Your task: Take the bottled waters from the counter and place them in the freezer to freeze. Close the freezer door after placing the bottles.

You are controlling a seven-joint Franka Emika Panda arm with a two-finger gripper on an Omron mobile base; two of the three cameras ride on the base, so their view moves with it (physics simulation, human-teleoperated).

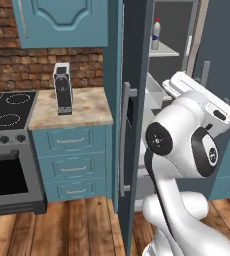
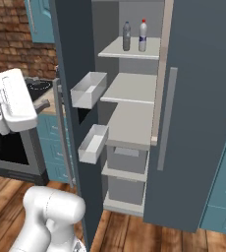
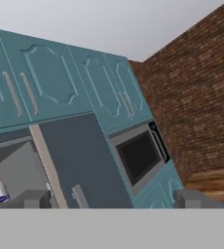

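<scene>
Two fingertips (image 3: 36, 198) set wide apart at the bottom of the hand view, gripper (image 3: 116, 199) fully open, nothing between the jaws, nothing touched. Pointed up toward teal wall cabinets (image 3: 50, 82), a built-in microwave (image 3: 140, 156) and a brick wall (image 3: 196, 92). Freezer (image 2: 129, 123) open, its door (image 2: 75, 98) swung out toward the arm, edge-on in the left base view with the long grey handle (image 1: 124, 145) facing the stove side. Both bottles on the top shelf (image 2: 132, 49) inside: grey-blue bottle (image 2: 127, 36) on the left, red-capped bottle (image 2: 143, 35) just beside it on the right, both upright, near the shelf's front. Red-capped bottle also seen at the lower left of the hand view, past the left fingertip. Lower shelves (image 2: 129, 88) bare grey; two closed drawers (image 2: 127, 160) beneath them. Two white bins (image 2: 89, 90) on the door's inner face, upper and lower, nothing seen in them. Counter (image 1: 87, 107) left of the door, carrying a coffee machine (image 1: 63, 89) near its middle. Black stovetop (image 1: 9, 107) beside the counter. Neighbouring fridge door (image 2: 198, 108) shut.
</scene>
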